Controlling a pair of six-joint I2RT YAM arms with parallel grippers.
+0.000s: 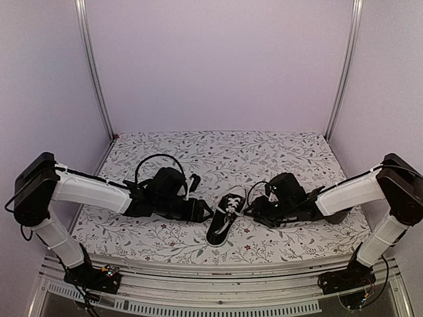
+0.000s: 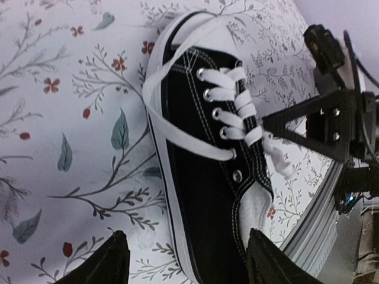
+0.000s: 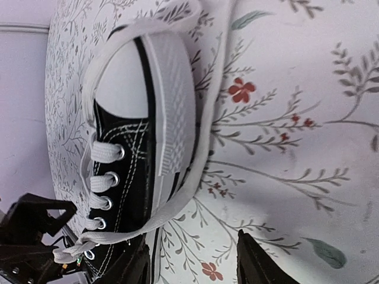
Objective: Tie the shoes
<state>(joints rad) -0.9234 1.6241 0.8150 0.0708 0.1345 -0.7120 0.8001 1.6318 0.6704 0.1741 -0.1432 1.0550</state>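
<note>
The black low-top sneaker [image 1: 225, 216] with white laces, sole and toe cap lies on the floral cloth between both arms, toe pointing away. My left gripper [image 1: 202, 211] is open just left of it. In the left wrist view the open left gripper [image 2: 189, 263] straddles the shoe [image 2: 204, 177] near its heel opening. My right gripper [image 1: 250, 210] is open just right of the shoe. In the right wrist view the right gripper [image 3: 192, 263] is open beside the sole of the shoe [image 3: 127, 148]. A loose white lace [image 3: 198, 154] loops round the toe cap and along the side. Neither gripper holds anything.
The floral cloth [image 1: 284, 155] covers the table, with plain walls behind and at the sides and metal posts [image 1: 96, 79] at the back corners. The table's metal front rail [image 1: 218, 305] runs by the arm bases. The right arm [image 2: 331, 118] shows beyond the shoe.
</note>
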